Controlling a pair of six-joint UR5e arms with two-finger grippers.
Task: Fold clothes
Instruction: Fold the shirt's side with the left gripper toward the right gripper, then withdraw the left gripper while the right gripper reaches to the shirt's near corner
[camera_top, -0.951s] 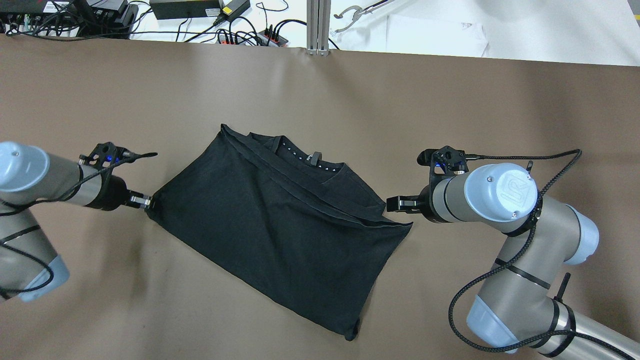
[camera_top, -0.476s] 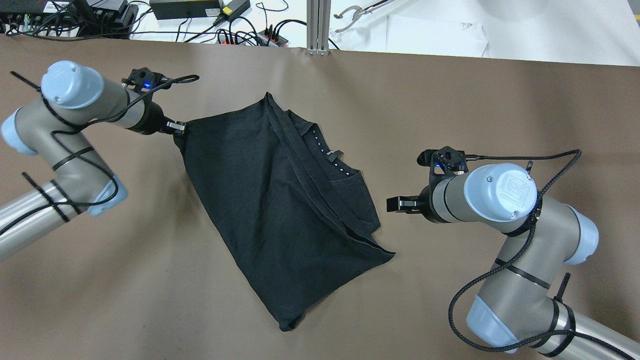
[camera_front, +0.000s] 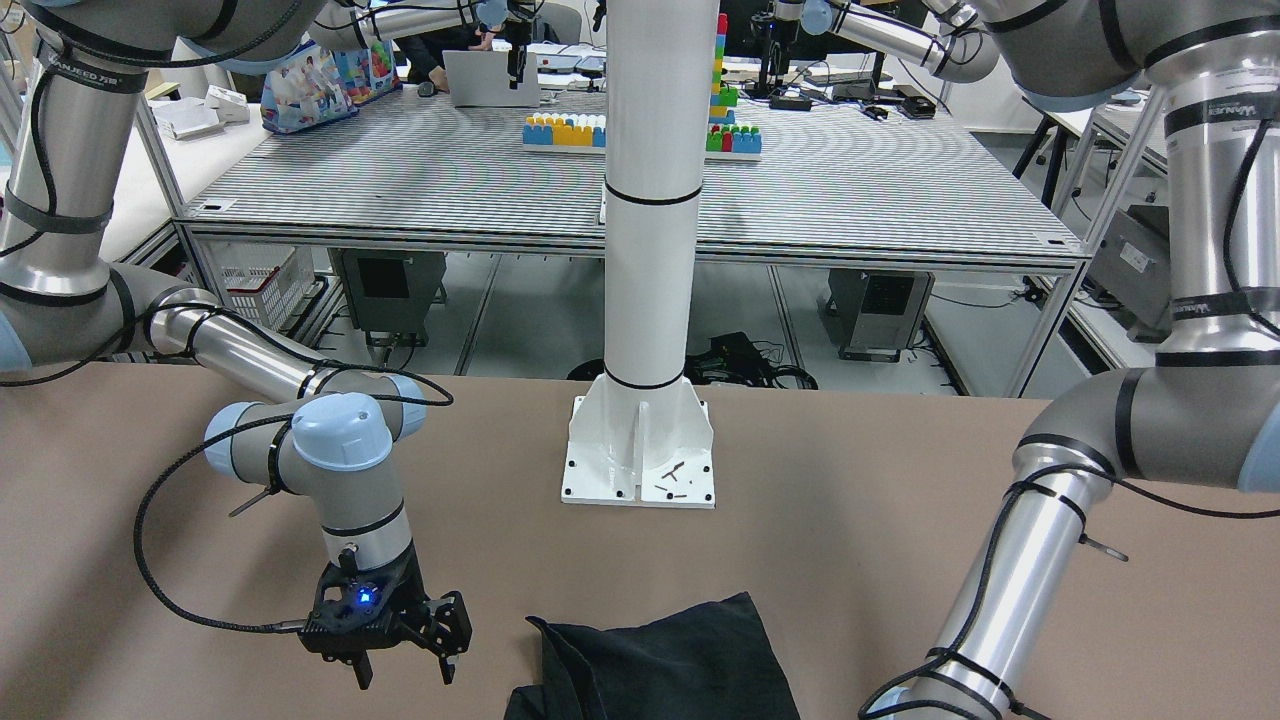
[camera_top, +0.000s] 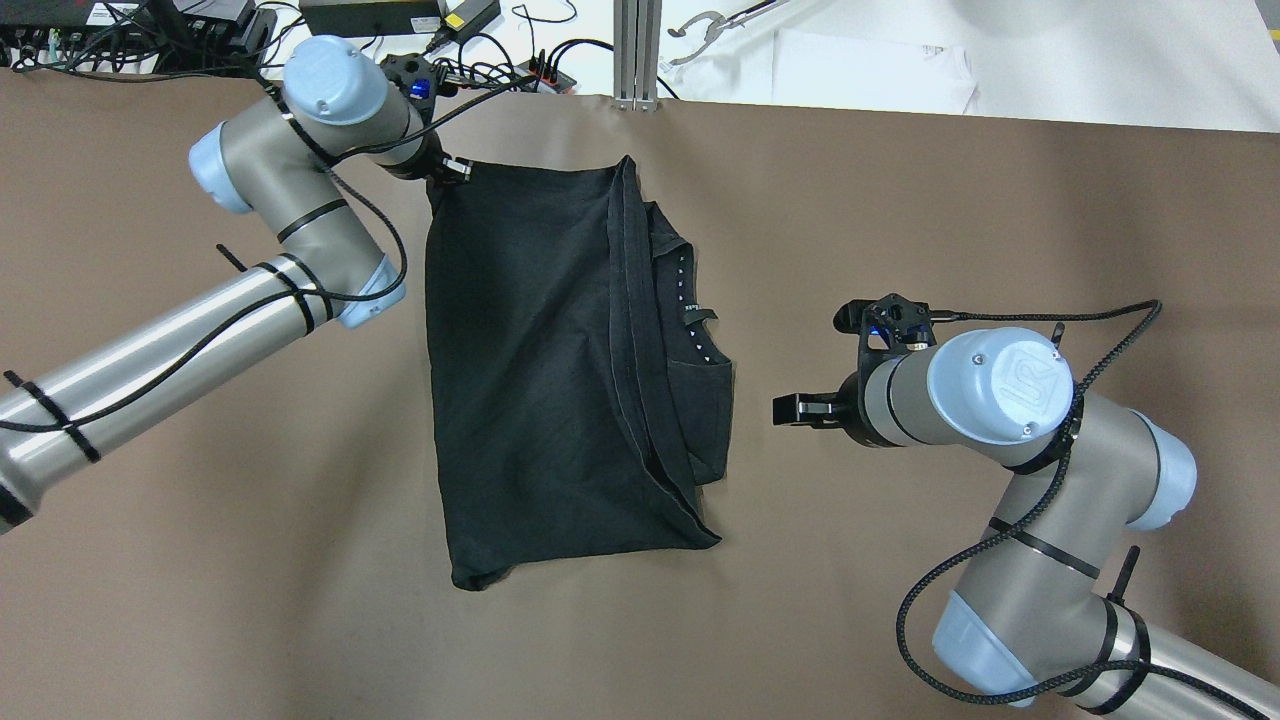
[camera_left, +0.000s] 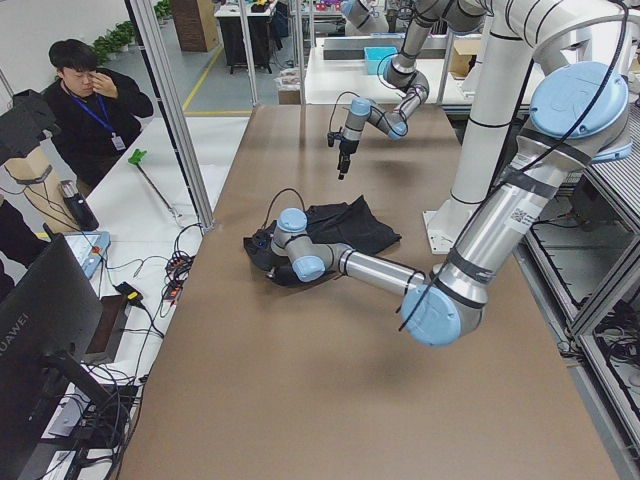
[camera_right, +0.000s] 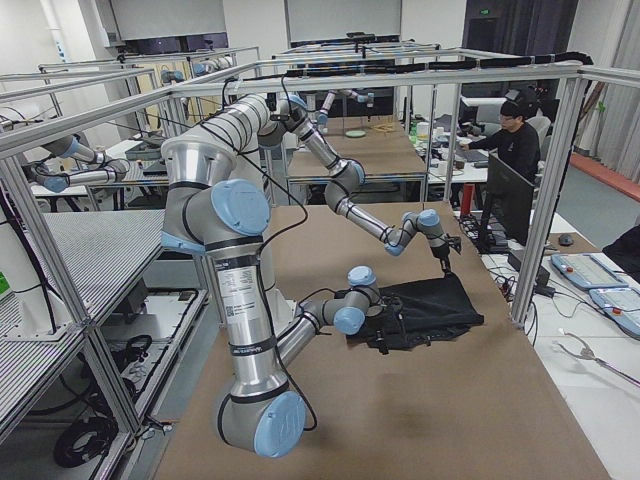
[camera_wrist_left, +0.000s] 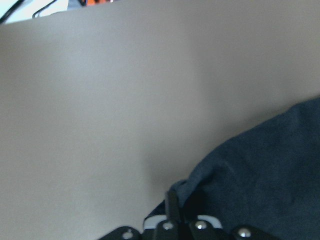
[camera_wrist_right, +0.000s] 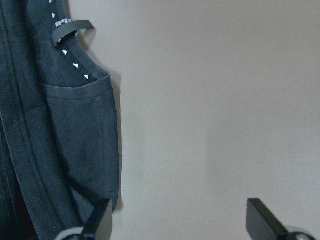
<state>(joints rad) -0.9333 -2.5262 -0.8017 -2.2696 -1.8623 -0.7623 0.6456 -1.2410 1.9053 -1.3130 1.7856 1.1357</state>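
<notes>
Black T-shirt (camera_top: 530, 380) lies folded on the brown table (camera_top: 950, 220), its far corner pinched in the left gripper (camera_top: 457, 172) near the table's far edge, arm stretched forward. The right gripper (camera_top: 783, 410) hovers spread wide near the shirt's collar side, apart.

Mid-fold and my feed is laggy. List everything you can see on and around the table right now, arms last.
garment: one, black, partly folded, lying on the table's middle, collar showing
table: one, brown, under everything
post: one, white, bolted at the table's robot-side edge
cables: several, black, beyond the table's far edge
people: two, dark tops, seated off the operators' side
left gripper: one, black, shut on the garment's far left corner
right gripper: one, black, open, empty, beside the garment, not touching
</notes>
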